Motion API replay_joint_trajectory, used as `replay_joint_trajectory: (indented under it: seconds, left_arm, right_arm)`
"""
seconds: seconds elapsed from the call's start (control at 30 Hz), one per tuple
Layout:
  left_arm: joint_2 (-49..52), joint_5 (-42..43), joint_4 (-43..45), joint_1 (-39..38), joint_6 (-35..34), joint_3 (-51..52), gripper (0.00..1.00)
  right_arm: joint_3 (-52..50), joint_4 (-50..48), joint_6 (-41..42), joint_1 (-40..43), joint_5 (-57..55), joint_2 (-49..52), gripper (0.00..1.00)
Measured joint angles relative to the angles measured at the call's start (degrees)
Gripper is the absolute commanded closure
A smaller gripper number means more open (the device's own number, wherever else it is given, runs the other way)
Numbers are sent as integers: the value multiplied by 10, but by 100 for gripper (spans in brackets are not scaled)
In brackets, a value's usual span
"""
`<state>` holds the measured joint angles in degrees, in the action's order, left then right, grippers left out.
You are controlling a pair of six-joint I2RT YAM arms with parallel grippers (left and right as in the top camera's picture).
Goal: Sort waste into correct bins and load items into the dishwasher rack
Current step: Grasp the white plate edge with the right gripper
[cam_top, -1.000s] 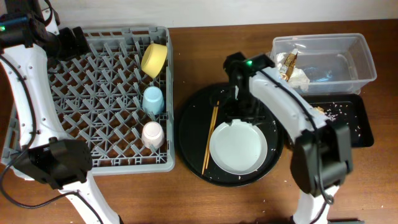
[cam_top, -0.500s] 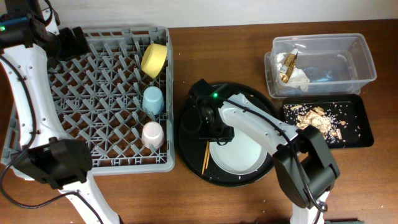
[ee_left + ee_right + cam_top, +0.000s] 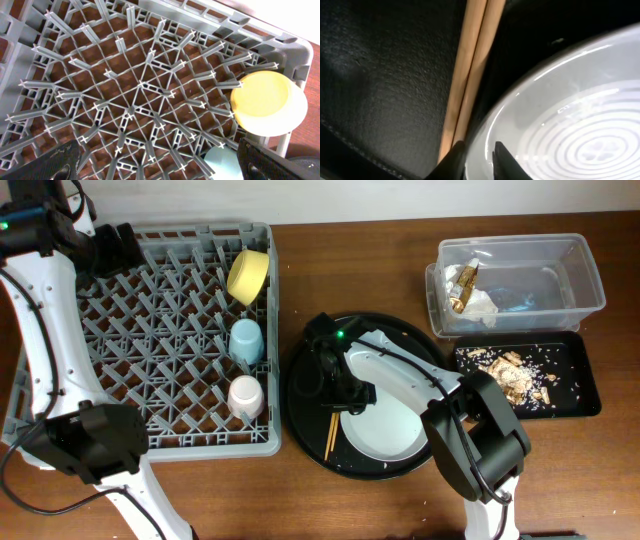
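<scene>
My right gripper (image 3: 340, 393) is low over the round black tray (image 3: 300, 385), at the left rim of the white plate (image 3: 388, 423). In the right wrist view its two fingertips (image 3: 455, 161) straddle the plate's rim (image 3: 560, 115), and the right gripper (image 3: 479, 161) is still closing on it. The wooden chopsticks (image 3: 331, 432) (image 3: 470, 65) lie just left of the plate. My left gripper (image 3: 165, 167) hangs open over the dishwasher rack (image 3: 200, 443), with nothing in it. In the rack stand the yellow bowl (image 3: 248, 276) (image 3: 267, 102), blue cup (image 3: 246, 340) and pink cup (image 3: 245, 396).
A clear tub (image 3: 590, 280) at the back right holds white napkins and a brown-gold wrapper (image 3: 466, 288). In front of it a shallow black tray (image 3: 588, 385) carries brown food scraps (image 3: 510, 370). Brown tabletop shows between the rack and the round tray.
My right arm swung from the back of the round tray to the plate's left rim, and its jaws closed in on that rim. The left arm has not moved.
</scene>
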<state>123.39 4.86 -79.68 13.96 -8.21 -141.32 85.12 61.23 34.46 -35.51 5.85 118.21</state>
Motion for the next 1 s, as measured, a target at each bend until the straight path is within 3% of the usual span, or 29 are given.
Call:
replay_joint_trajectory:
  seconds: [0.27, 0.37, 0.47, 0.67, 1.0]
  left_arm:
    - [0, 0, 0, 0, 0, 0, 1]
    - [0, 0, 0, 0, 0, 0, 1]
    - [0, 0, 0, 0, 0, 0, 1]
    - [0, 0, 0, 0, 0, 0, 1]
    - [0, 0, 0, 0, 0, 0, 1]
  right_arm:
    - [20, 39, -44, 33, 0, 2, 76]
    - [20, 37, -81, 51, 0, 2, 63]
    - [23, 40, -96, 50, 7, 2, 62]
    - [138, 92, -90, 64, 10, 7, 60]
    - [10, 23, -74, 5, -58, 10, 60]
